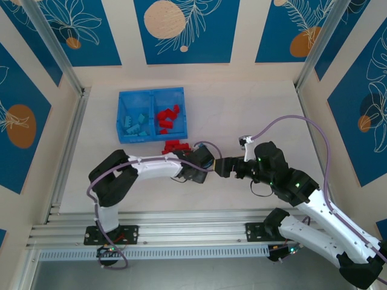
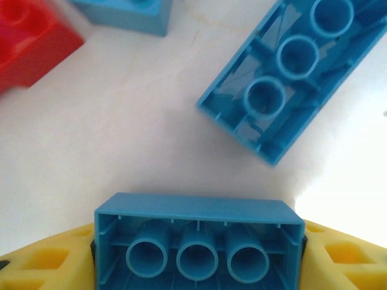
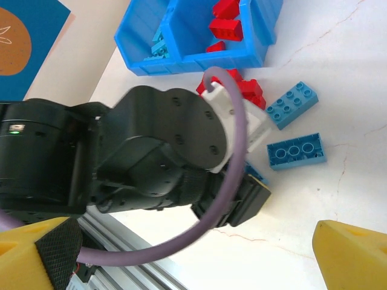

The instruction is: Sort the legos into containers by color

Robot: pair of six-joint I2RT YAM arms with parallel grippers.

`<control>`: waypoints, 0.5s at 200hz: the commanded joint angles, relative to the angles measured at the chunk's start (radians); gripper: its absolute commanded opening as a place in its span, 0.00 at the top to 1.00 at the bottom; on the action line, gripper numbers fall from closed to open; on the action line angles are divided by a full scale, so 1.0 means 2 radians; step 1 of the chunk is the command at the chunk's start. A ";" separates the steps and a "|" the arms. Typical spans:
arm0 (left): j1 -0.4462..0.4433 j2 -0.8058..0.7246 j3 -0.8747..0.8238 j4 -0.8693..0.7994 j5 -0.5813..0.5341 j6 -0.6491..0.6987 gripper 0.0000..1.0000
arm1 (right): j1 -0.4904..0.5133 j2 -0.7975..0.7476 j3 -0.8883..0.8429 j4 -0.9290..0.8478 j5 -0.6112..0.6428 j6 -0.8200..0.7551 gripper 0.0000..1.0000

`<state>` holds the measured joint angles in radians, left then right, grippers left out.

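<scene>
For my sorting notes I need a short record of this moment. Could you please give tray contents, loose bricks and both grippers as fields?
tray: left compartment holds light blue bricks, right compartment holds red bricks
loose on table: red pile by the tray's near wall; two blue bricks nearby
left gripper: closed on an upside-down blue brick
right gripper: open, holding nothing
</scene>
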<state>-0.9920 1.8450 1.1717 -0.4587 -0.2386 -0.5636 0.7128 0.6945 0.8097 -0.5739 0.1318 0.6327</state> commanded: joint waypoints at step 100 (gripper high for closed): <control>0.304 -0.170 0.047 -0.039 -0.055 0.038 0.50 | -0.004 -0.024 0.000 -0.008 0.017 0.035 0.01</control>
<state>-0.5396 1.4471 1.1885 -0.5514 -0.3916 -0.5045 0.7109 0.6701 0.8097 -0.5743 0.1497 0.6674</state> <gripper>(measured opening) 0.623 0.995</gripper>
